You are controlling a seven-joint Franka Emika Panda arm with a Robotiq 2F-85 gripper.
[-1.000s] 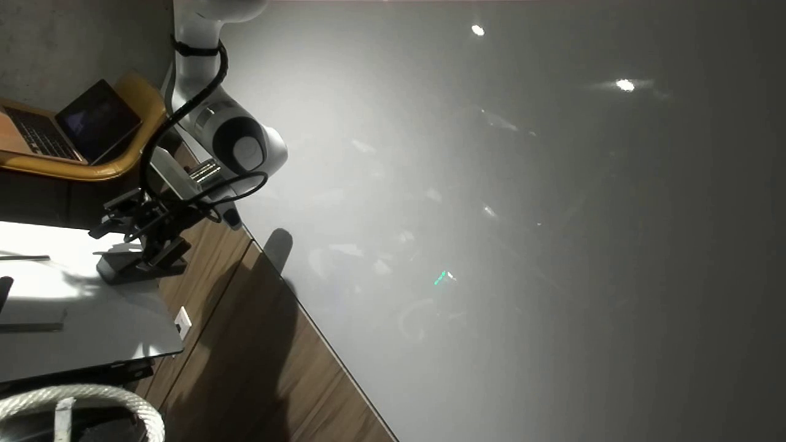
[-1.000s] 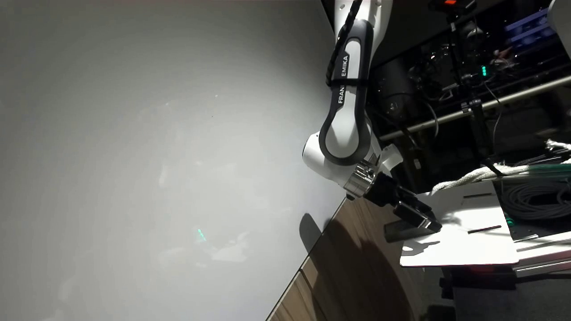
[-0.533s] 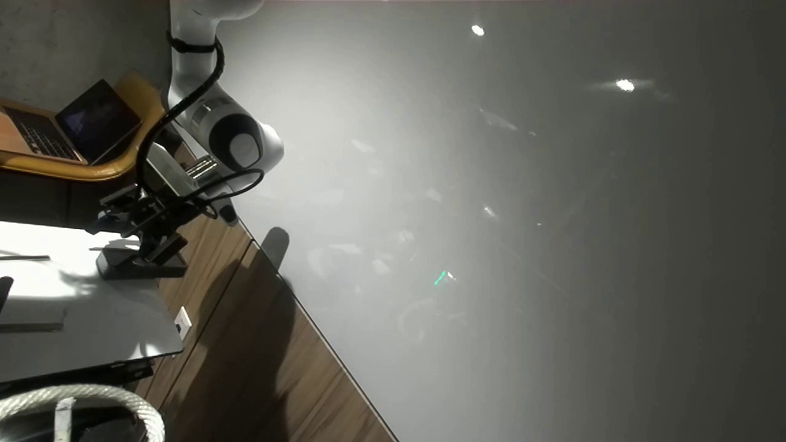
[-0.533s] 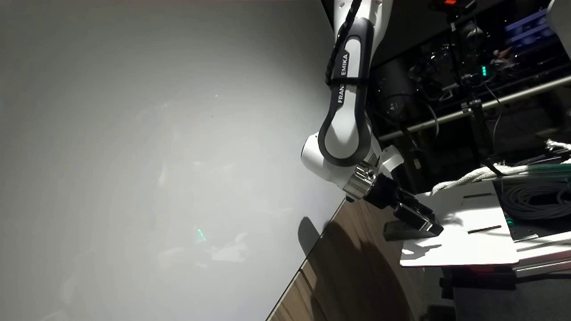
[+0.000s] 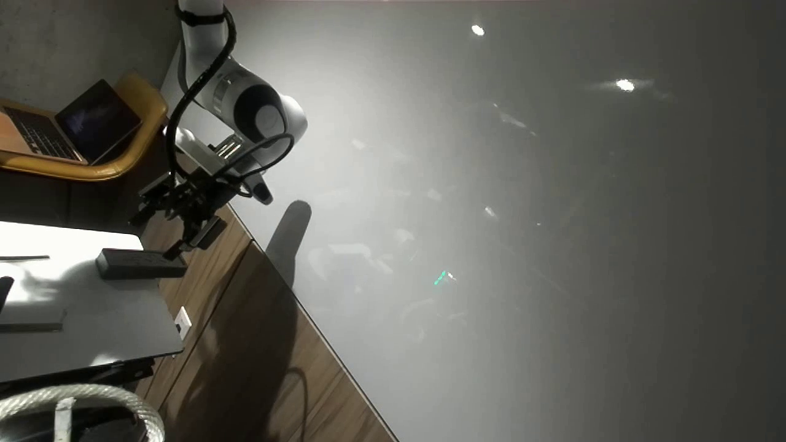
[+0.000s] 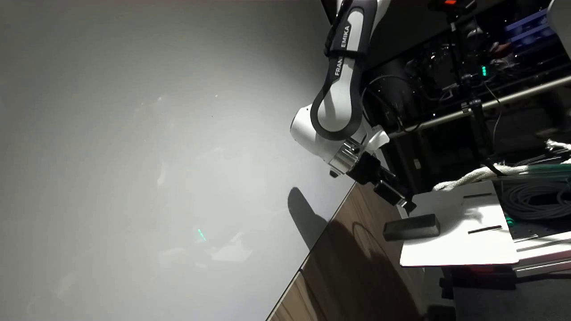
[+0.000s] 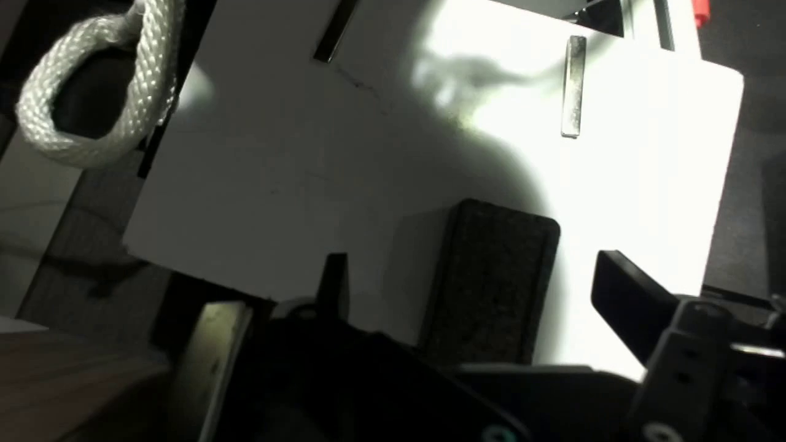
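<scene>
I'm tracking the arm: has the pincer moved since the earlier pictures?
Yes: in an exterior view, the pincer has shifted right and slightly up in the picture, judged against the stationary laptop.

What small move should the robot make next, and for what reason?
I would probably back away from the block a little more, with the jaws kept open. The block rests on the panel, at its edge, ungripped; the jaws stand open and, compared with half a second ago, farther off it. A straight retreat should leave it undisturbed.
</scene>
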